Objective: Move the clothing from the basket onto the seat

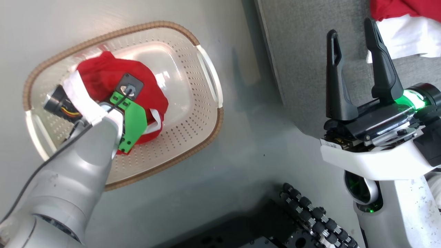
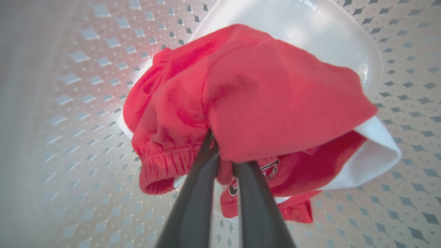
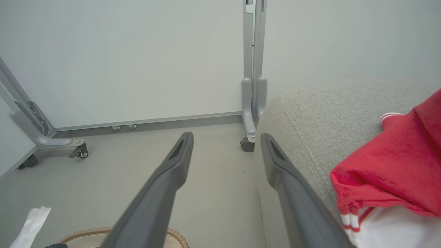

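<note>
A pale grey floor (image 1: 241, 165) runs across the middle and lower part of the head view. In the right wrist view, white partition panels (image 3: 137, 51) stand across the upper half. They meet at upper centre at a grey metal post (image 3: 253, 69), whose foot ends in a small dark caster (image 3: 246, 144). At the left edge a slanted grey leg (image 3: 20, 100) reaches down to another caster (image 3: 82, 153). Two small clips (image 3: 122, 128) sit under the panel's lower rail, and a scrap of white paper (image 3: 31, 220) lies at the lower left.
</note>
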{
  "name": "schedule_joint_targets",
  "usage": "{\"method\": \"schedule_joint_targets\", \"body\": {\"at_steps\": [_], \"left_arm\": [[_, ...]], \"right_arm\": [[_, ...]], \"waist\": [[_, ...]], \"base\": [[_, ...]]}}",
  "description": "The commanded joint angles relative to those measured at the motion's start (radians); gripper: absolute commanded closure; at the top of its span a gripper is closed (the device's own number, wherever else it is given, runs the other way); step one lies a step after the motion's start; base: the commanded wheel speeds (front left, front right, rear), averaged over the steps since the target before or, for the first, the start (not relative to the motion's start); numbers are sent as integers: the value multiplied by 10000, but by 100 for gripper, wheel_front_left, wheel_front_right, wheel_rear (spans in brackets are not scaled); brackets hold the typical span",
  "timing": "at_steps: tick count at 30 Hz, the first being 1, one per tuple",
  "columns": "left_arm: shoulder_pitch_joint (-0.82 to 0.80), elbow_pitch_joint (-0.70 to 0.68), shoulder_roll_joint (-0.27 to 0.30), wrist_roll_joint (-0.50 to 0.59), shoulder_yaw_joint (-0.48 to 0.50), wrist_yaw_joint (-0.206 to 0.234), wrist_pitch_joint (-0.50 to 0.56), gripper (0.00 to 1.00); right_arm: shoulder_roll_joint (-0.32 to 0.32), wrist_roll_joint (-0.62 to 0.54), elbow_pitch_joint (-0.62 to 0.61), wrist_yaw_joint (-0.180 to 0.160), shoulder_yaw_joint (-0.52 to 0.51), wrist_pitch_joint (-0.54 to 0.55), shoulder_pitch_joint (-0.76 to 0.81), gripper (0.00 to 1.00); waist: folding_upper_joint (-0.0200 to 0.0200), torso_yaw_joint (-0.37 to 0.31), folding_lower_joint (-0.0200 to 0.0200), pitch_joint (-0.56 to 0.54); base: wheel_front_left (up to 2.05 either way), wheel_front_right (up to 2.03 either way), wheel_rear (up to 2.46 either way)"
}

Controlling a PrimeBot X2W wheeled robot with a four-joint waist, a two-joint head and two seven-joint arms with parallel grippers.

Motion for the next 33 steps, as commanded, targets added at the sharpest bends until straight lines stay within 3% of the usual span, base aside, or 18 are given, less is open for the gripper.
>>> {"method": "schedule_joint_targets", "body": {"at_steps": [1,23,33], "left_arm": [[277,2,-77,-115,79,40,-176,100],[2901,-282,-1013,-1620,918,-24,-3267,100],[5017,-4089,-746,-1181,2493,397,-3335,100]], "right_arm": [[-89,-100,56,-3,-75,-30,89,0],[-812,26,952,-3,-468,-28,1244,0],[-980,192,1437,-3,-504,-28,2257,0]], "waist": [[0,322,0,-802],[0,1623,0,-5105],[0,2204,0,-7204]], "base": [[0,0,0],[0,0,0],[0,0,0]]}}
